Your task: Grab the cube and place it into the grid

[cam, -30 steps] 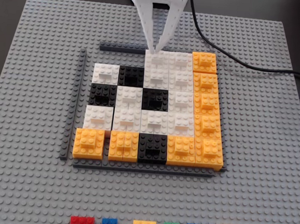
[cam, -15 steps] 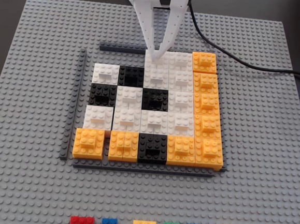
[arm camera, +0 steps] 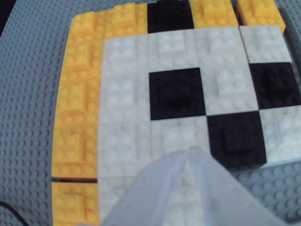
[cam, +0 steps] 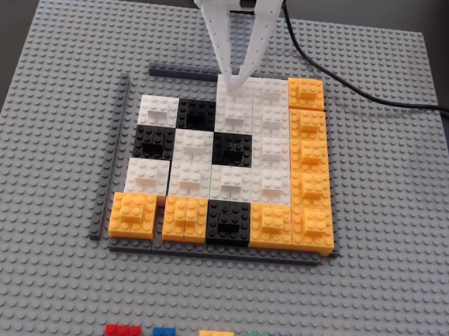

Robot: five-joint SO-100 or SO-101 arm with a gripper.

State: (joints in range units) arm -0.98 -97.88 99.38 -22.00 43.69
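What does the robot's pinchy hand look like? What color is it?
The gripper is white plastic, with two long, flat fingers that narrow to thin points like a beak. Small screw holes dot its sides in the fixed view. A black cable trails away behind it across the grey baseplate.

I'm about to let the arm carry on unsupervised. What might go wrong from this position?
1. The hand has its fingertips together on a white block in the grid's top row; lifting off could tug that block loose.
2. The top-left cell of the grid is bare baseplate, so the mosaic looks unfinished.
3. The cable trails behind and could snag.
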